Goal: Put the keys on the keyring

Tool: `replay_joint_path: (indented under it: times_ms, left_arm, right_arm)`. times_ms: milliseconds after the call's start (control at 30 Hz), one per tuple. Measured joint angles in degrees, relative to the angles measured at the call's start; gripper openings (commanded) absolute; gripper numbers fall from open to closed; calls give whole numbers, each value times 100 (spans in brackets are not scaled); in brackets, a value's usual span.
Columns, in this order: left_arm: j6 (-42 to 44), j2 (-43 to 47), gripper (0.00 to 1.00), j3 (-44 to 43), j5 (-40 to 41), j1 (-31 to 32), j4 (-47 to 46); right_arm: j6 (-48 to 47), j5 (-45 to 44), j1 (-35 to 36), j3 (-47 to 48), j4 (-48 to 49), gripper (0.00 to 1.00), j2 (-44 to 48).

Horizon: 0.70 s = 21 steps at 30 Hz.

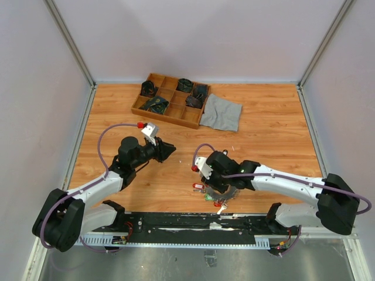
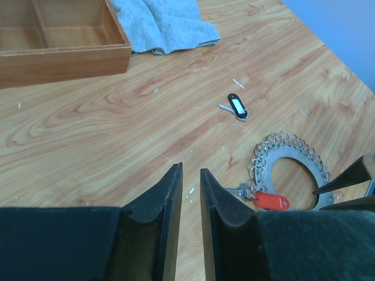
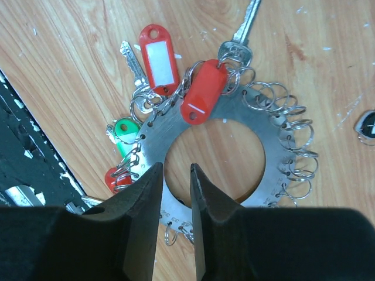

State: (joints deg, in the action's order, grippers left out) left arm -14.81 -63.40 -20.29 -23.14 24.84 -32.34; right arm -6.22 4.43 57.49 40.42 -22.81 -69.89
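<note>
One key (image 2: 236, 107) lies at one o'clock of the empty, slightly open left gripper (image 2: 191, 172). The right gripper (image 3: 176, 171) does not hold the keyring (image 3: 272, 175)

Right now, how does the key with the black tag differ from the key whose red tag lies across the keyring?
Tag: the black-tagged key carries a black tag with a white label; the red-tagged key carries a red one.
Place: the black-tagged key lies alone on the table, apart from the keyring; the red-tagged key's tag rests on the keyring's metal band.
Shared: both are silver keys lying flat.
</note>
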Motion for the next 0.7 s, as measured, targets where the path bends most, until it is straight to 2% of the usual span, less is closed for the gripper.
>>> replay_joint_path:
  times_ms: [267, 500, 700]
  left_arm:
    - [0, 0, 24, 0, -4, 0, 0]
    - [-2, 0, 24, 0, -7, 0, 2]
    - [-2, 0, 24, 0, -11, 0, 0]
  right_arm:
    - [68, -68, 328, 684, -695, 39, -774]
    - [422, -317, 365, 1552, -1565, 42, -1545]
    - [605, -389, 496, 1781, -2100, 44, -2070]
